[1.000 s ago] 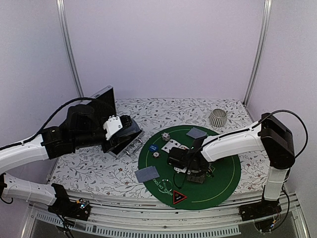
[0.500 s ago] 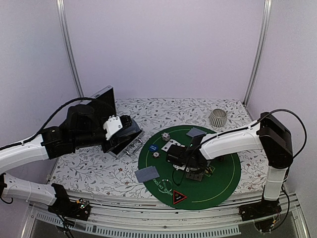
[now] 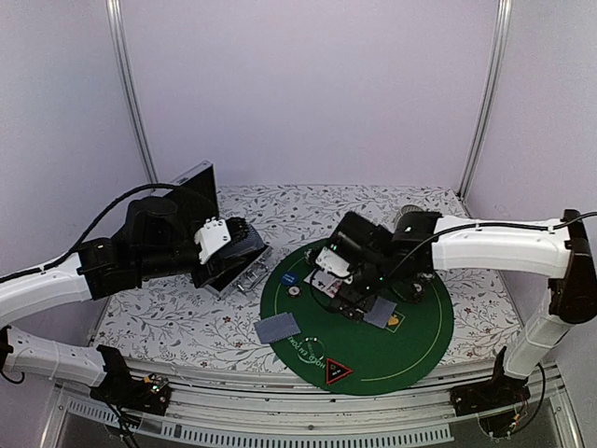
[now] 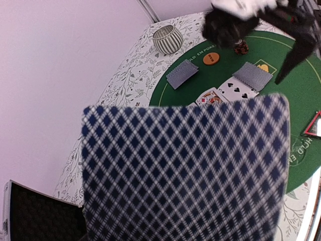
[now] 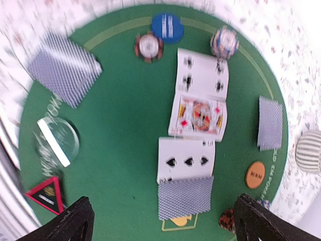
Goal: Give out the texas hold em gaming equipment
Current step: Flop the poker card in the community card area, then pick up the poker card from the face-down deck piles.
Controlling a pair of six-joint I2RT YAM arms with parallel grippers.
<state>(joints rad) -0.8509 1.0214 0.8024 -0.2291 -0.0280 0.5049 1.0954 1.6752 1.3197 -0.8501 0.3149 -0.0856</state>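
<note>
green felt already carries most of the deal. on the round mat (image 5: 120,130) three face-up cards (image 5: 196,116) lie in a line through the middle, and a face-down card (image 5: 185,197) touches the end of the three of spades. the left pile (image 5: 64,69) of face-down cards sits near the clear white disc (image 5: 59,141), and the far pile (image 5: 271,123) lies across the mat, beside the orange disc (image 5: 255,174). chip stacks (image 5: 148,46) flank the blue disc (image 5: 167,26), and the triangle (image 5: 46,193) rests at the mat's edge. the right claw (image 5: 163,223) is spread wide and empty; the face-down card lies below it, between the fingers and apart from both. the left claw (image 3: 241,254) hangs off the mat over the worktop (image 3: 168,327). a diamond-backed stock of cards (image 4: 185,170) fills its wrist view and hides the fingers, so it appears to be gripping that stock. i judge the task well advanced, with further board cards or hands probably left to deal from the stock.
</note>
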